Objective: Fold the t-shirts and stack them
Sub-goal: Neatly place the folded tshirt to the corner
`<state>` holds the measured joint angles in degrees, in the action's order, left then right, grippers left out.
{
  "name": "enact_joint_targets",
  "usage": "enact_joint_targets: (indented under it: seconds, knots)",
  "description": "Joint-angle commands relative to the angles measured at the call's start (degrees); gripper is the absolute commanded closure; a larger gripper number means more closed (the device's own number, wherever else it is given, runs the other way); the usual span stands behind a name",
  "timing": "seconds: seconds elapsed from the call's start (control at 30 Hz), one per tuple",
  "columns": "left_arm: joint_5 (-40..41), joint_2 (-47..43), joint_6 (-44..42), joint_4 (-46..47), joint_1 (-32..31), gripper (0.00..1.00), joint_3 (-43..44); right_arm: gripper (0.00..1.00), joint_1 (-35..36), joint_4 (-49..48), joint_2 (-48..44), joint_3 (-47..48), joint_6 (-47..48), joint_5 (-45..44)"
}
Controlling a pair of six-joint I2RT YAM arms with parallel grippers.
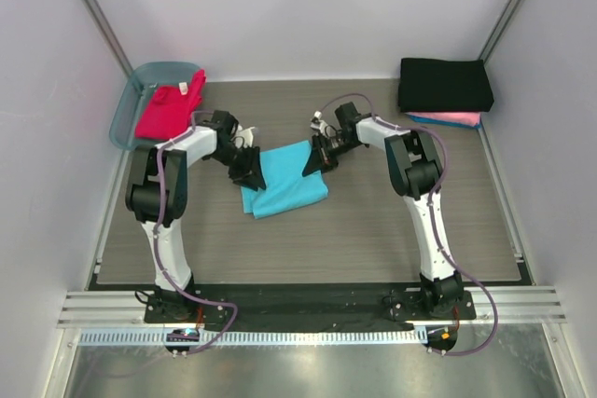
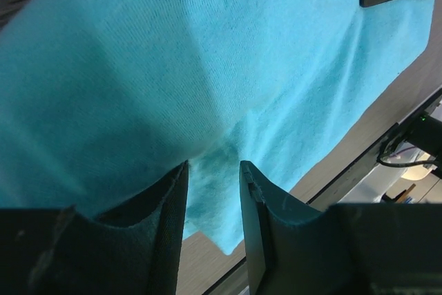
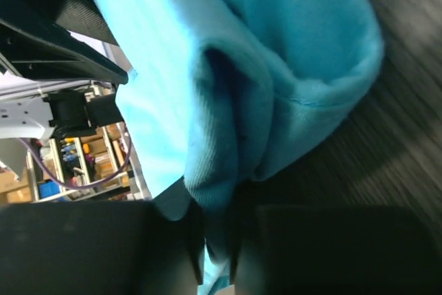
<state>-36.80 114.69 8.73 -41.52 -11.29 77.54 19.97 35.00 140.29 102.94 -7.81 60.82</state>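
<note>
- Grippers first, top view: left gripper (image 1: 248, 172) sits at the left edge of the turquoise t-shirt (image 1: 287, 185) and right gripper (image 1: 317, 157) at its far right corner. The shirt lies mid-table (image 1: 373, 240) between them, long axis running left to right, slightly skewed.
- Same view: black t-shirt (image 1: 446, 84) is folded on top of the pink t-shirt (image 1: 450, 119) in the far right corner, nearer the right arm. Red-magenta t-shirt (image 1: 168, 109) hangs in the tub (image 1: 123, 116) far left.
- Left wrist view: the gripper (image 2: 213, 188) is half closed with turquoise cloth (image 2: 173, 67) lying loose beneath its fingers (image 2: 169, 212). The fingers stand apart over the cloth, so it doesn't look held.
- Right wrist view: the gripper (image 3: 215, 253) is nearly closed, clamping a thick ridge of the shirt (image 3: 297, 53), with the rest bulging just ahead of it.
- Judgement: with only the right edge pinched, the next fold probably runs across the long axis, and the stack is on the right arm's side.
</note>
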Motion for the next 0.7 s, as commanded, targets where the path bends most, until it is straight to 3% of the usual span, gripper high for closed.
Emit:
enact_joint_targets:
  seconds: [0.0,0.03,0.1,0.37,0.67]
  knots:
    - [0.9,-2.6,-0.6,1.0,-0.3,0.63,-0.2,0.87,-0.1,-2.7,-0.9,2.5,0.6,-7.6]
    - [1.2,-3.7,-0.6,0.7,-0.3,0.63,0.2,0.95,-0.5,-2.5,-1.9,2.6,1.3,-8.7]
    - [2.0,-4.8,-1.3,0.3,-0.2,0.63,0.9,0.99,-1.6,-1.5,-4.9,3.6,2.9,-11.6]
    - [4.8,-8.5,-4.3,-0.1,0.1,0.62,6.1,0.99,-5.5,10.9,-14.9,8.7,20.6,-23.5]
    - [2.9,-8.3,-2.8,2.1,0.2,0.62,8.3,0.99,-9.1,14.8,-16.2,16.7,29.7,-37.7]
